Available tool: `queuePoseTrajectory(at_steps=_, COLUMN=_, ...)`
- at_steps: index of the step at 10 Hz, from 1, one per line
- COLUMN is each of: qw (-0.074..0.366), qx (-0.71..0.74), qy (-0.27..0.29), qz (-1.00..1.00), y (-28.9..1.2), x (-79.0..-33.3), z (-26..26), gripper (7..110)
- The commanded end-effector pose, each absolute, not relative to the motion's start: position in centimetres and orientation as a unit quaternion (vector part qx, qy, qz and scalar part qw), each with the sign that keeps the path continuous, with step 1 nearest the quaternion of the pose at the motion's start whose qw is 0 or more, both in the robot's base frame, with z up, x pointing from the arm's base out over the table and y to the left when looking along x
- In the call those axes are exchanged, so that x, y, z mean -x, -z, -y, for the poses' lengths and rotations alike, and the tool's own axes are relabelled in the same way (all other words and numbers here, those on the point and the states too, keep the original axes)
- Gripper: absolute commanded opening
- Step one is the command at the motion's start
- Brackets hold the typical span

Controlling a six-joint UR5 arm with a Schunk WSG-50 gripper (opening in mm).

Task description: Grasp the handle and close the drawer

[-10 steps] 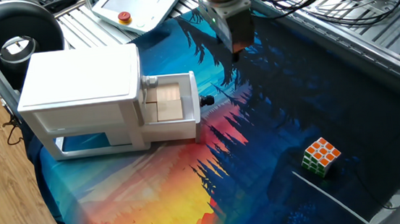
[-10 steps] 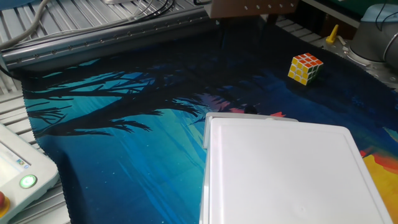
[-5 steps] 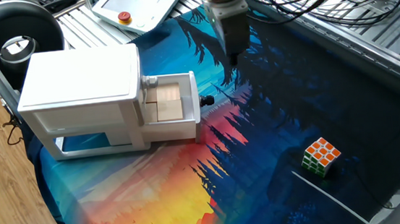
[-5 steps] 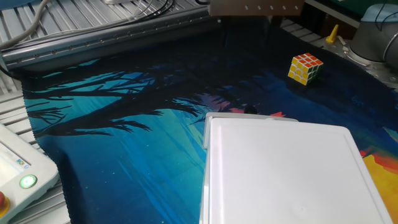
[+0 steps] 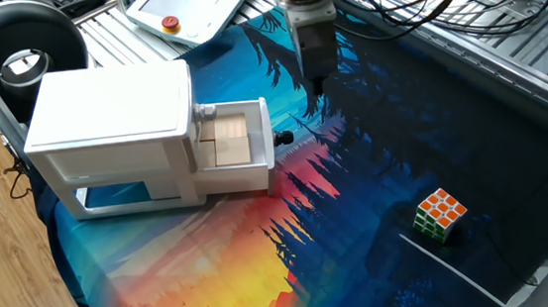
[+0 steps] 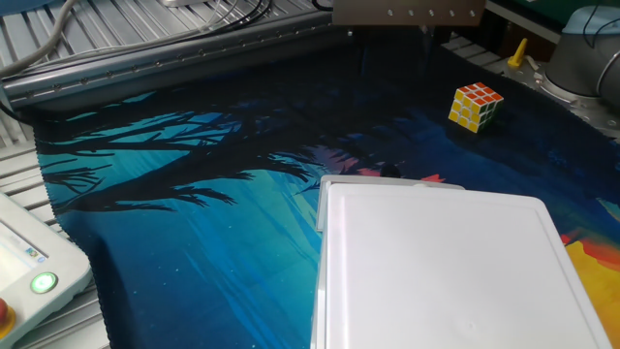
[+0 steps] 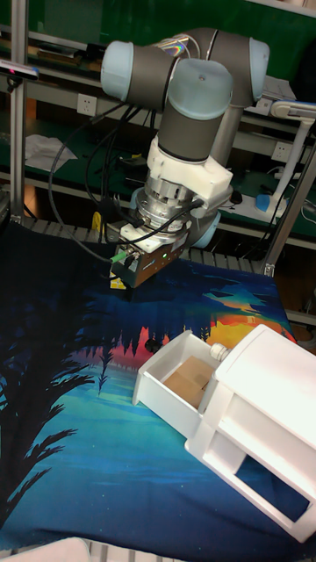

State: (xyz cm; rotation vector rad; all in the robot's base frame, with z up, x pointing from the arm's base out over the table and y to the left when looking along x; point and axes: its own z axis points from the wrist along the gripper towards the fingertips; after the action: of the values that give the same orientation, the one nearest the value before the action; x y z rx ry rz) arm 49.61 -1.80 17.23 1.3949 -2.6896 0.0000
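So the small white plastic drawer (image 5: 236, 137) w/ light wood-coloured interior was pulled out of the bigger white boxy cabinet (image 5: 113, 128). Its tiny black round knob handle (image 5: 285, 138) stuck out of the flat white front panel, below the two-finger pincer (image 5: 314, 82) and off to the cabinet side of it, not touching. Pincer hung above the dark forest-sunset print cloth (image 5: 375, 174), fingers pointing down. Released or clenched: released, a bit over half open. Multicolour cube puzzle (image 5: 440, 215) sat well apart from pincer, on the far side from the drawer.
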Motion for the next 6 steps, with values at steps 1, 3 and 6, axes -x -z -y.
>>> queuePoseTrajectory(at_steps=1, qw=0.049, qx=-0.459, qy=0.006, qz=0.887, y=-17.3, x=-49.8, z=1.4, gripper=66)
queuePoseTrajectory(at_steps=3, qw=0.040, qx=-0.455, qy=-0.001, qz=0.890, y=-17.3, x=-50.3, z=1.5, gripper=66)
queuePoseTrajectory(at_steps=6, qw=0.026, qx=-0.456, qy=-0.008, qz=0.889, y=-17.2, x=-51.1, z=1.5, gripper=66)
